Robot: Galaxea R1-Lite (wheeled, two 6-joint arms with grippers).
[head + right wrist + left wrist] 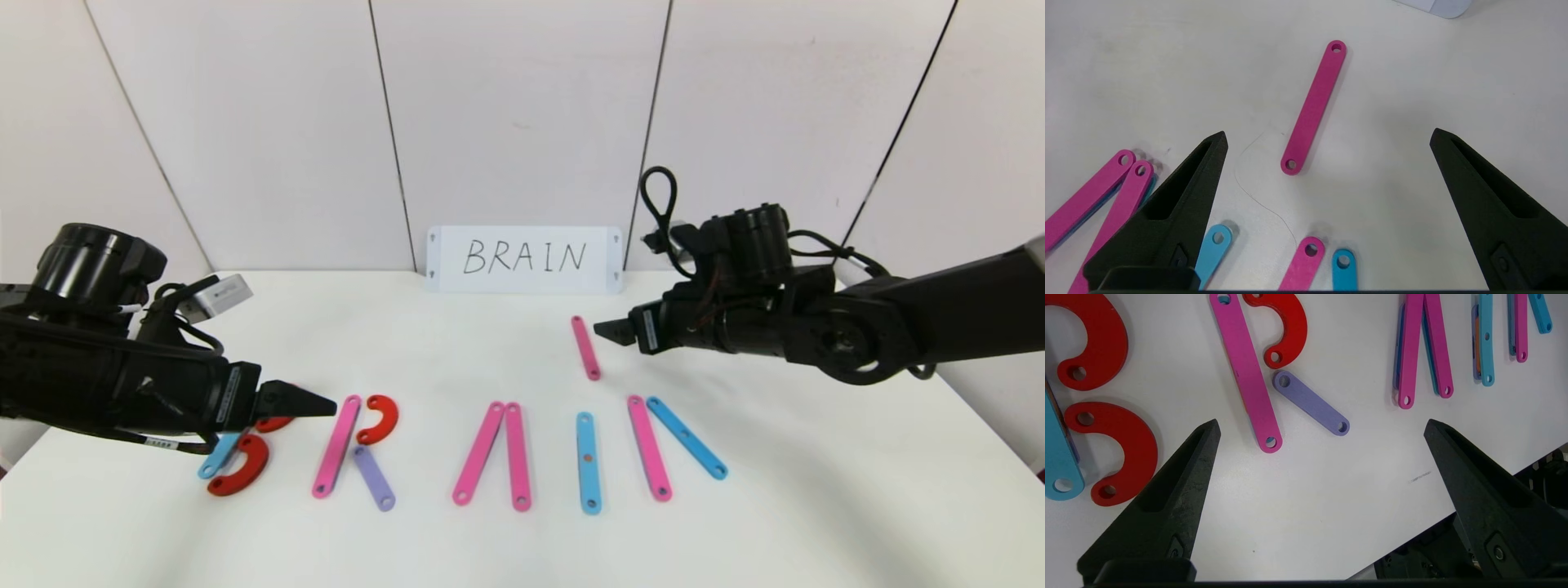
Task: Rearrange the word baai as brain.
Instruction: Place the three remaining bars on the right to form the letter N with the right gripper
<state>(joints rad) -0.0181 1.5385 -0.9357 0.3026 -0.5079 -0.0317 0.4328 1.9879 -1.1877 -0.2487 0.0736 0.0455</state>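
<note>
You see the letters [490,453] flat in a row; one pink strip [585,348] lies apart behind

Pink, blue, red and lilac letter pieces on a white table [522,547].

The strips [335,446] are pink and sky blue [589,462], the curves [379,419] red, and one short strip [374,478] lilac. A white card [525,260] carries black handwritten letters. Both grippers are black: left [1322,426], right [1327,136].
</note>
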